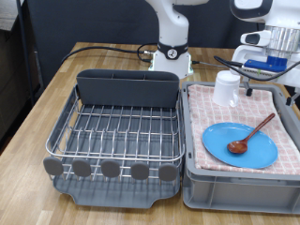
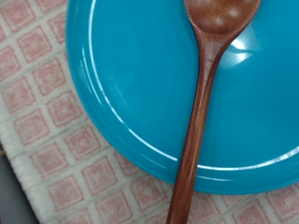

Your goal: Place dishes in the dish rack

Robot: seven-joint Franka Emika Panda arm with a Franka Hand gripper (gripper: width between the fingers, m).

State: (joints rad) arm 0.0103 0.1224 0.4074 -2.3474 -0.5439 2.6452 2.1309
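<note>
The bright-blue plate (image 1: 240,145) lies on the pink checked cloth (image 1: 283,112) in the lighter grey bin. The brown wooden spoon (image 1: 253,133) lies across the plate, bowl on the plate, handle pointing to the exterior view's upper right. The white mug (image 1: 226,89) stands at the bin's far corner. The dish rack (image 1: 117,131), with its tall grey utensil holder (image 1: 127,89), is empty. My gripper (image 1: 269,54) hangs above the bin at the exterior view's top right, holding nothing that shows. The wrist view shows the plate (image 2: 121,84), the spoon (image 2: 200,121) and the cloth (image 2: 47,140), no fingers.
The lighter grey bin (image 1: 234,187) stands right of the rack on a wooden table (image 1: 37,103). The robot base (image 1: 172,52) and black cables (image 1: 112,49) are behind the rack. A row of round grey feet lines the rack tray's near edge (image 1: 111,169).
</note>
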